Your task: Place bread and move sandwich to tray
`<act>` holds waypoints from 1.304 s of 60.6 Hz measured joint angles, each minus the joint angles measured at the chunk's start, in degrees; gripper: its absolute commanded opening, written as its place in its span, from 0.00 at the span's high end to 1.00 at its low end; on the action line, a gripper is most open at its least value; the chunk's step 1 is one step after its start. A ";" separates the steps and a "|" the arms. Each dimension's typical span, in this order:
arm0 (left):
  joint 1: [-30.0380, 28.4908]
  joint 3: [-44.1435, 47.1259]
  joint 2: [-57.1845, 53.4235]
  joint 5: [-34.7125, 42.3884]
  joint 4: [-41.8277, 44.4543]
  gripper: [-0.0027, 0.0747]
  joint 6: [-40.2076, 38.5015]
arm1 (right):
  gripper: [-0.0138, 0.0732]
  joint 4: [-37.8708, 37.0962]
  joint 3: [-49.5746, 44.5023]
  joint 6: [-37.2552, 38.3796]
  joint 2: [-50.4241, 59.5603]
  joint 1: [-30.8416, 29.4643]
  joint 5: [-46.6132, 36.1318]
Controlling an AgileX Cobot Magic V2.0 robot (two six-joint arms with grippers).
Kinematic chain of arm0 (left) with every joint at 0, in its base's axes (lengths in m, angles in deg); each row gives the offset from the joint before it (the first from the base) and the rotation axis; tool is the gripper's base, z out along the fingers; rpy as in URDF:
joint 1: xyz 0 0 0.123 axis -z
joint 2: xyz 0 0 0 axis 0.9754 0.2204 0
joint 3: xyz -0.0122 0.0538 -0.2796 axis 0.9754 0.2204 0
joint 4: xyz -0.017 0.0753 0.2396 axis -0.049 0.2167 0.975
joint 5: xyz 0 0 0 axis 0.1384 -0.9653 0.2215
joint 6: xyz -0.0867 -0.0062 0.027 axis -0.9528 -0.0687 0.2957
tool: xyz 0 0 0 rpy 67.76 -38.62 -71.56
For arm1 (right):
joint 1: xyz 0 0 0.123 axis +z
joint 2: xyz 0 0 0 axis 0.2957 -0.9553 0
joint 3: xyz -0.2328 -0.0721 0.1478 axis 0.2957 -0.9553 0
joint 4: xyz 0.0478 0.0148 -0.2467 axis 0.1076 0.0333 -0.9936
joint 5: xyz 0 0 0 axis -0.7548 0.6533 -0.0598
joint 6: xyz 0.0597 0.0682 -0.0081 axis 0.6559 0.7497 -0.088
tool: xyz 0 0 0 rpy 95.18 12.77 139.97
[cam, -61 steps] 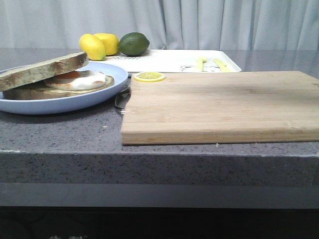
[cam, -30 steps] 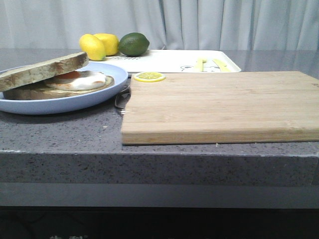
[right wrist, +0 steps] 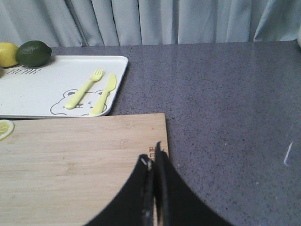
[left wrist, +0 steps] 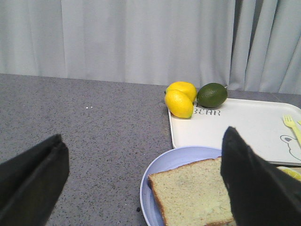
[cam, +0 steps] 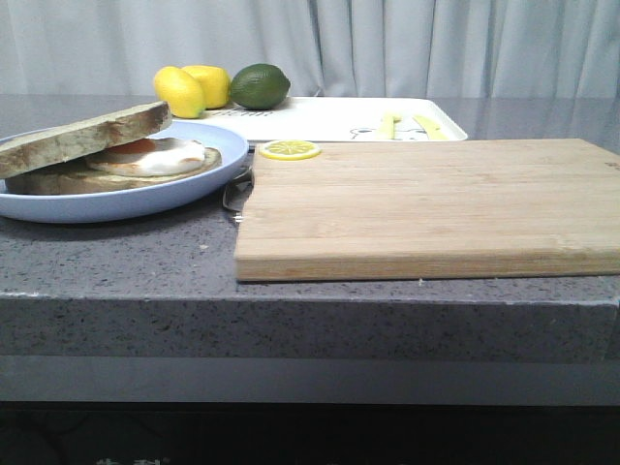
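Lying nearest on the grey table (cam: 126, 252), the wooden cutting board (cam: 426, 203) takes up the middle and right, with a lemon slice (cam: 290, 149) on its far left corner. Left of the board sits the pale blue plate (cam: 208, 179), its rim just beside the board's edge. On the plate rests the sandwich (cam: 145, 160), fried egg showing, and the bread (cam: 82, 136) lies tilted on top of it, covering most of the egg. Above the plate, the left claw (left wrist: 141, 181) hangs with its fingers (left wrist: 249, 183) spread wide, gripping nothing. Over the board, the right claw (right wrist: 154, 188) has its fingers pressed together, empty. Behind the board lies the tray (cam: 320, 121), bare but for its yellow fork and knife. Farthest back, two lemons (cam: 192, 89) and an avocado (cam: 260, 85) touch the tray's far left corner, before a grey curtain (cam: 407, 44).
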 measured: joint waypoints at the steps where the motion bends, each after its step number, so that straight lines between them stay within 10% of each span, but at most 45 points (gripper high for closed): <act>1: 0.00 0.00 0.00 0.00 0.00 0.14 0.00 | 0.91 0.10 -1.26 0.00 1.27 0.00 -0.27; 79: -5.16 -26.41 44.87 -29.28 -1.36 0.14 0.00 | 0.91 1.55 -8.21 0.00 9.02 0.00 -3.14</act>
